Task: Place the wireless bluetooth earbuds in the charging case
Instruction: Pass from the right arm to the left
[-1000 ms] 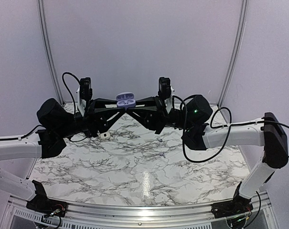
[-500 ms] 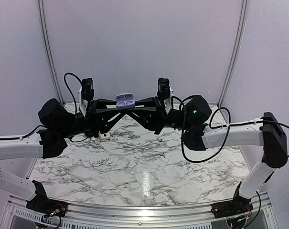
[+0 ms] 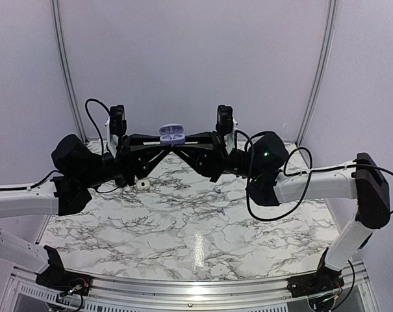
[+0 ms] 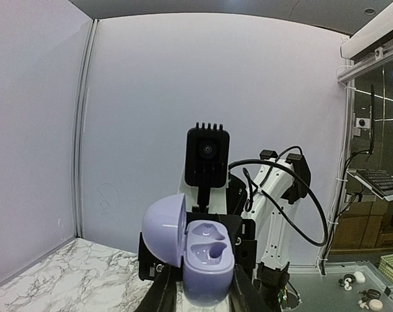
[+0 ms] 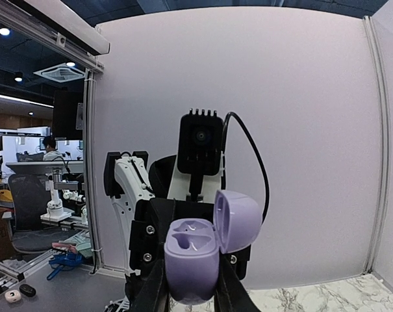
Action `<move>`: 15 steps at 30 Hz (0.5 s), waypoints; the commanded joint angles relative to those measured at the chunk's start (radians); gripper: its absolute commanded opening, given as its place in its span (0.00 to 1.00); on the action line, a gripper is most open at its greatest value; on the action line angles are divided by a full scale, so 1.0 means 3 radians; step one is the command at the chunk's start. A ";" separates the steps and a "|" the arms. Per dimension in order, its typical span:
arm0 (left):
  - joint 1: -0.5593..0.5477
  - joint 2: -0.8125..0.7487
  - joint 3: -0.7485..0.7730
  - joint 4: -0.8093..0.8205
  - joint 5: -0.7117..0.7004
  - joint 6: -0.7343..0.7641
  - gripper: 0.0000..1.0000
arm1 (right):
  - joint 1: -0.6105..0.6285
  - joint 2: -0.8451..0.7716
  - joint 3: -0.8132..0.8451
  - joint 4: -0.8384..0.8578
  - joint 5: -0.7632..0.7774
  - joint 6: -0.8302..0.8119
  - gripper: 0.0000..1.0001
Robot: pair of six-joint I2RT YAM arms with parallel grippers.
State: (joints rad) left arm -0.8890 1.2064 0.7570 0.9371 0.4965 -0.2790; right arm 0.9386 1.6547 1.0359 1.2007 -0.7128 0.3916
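Observation:
A pale lilac charging case (image 3: 172, 134) is held in the air above the far part of the table with its lid open. My left gripper (image 3: 164, 144) and right gripper (image 3: 181, 144) meet tip to tip under it, and both look shut on its base. In the left wrist view the case (image 4: 208, 259) sits between my fingers (image 4: 206, 291), lid swung left, both sockets empty. In the right wrist view the case (image 5: 191, 258) sits between my fingers (image 5: 191, 289), lid swung right. No earbud is in the case. A tiny pale bud-like speck (image 3: 217, 191) lies on the marble.
A small white rounded object (image 3: 142, 184) lies on the marble table (image 3: 196, 227) under the left arm. Pale walls close the back and sides. Each wrist view shows the other arm's camera right behind the case.
The two grippers and the case between them have stayed at the same height. My left gripper has just closed on the case.

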 commanded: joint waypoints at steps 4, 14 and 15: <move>-0.0013 -0.0082 -0.0009 0.0098 0.0013 0.0000 0.07 | -0.0015 -0.0006 -0.0058 0.0083 -0.0082 0.0034 0.31; 0.0007 -0.0555 -0.0481 -0.0459 -0.0498 0.0367 0.00 | -0.0471 -0.0425 -0.0409 -0.0412 -0.0052 -0.0068 0.45; 0.0005 -0.0555 -0.0497 -0.0460 -0.0455 0.0370 0.00 | -0.0471 -0.0408 -0.0375 -0.0454 -0.0093 -0.0073 0.48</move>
State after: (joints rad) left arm -0.8890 1.0714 0.6426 0.8471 0.3946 -0.2081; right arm 0.8124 1.5764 0.9028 1.1240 -0.7235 0.3885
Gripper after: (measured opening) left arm 0.153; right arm 0.469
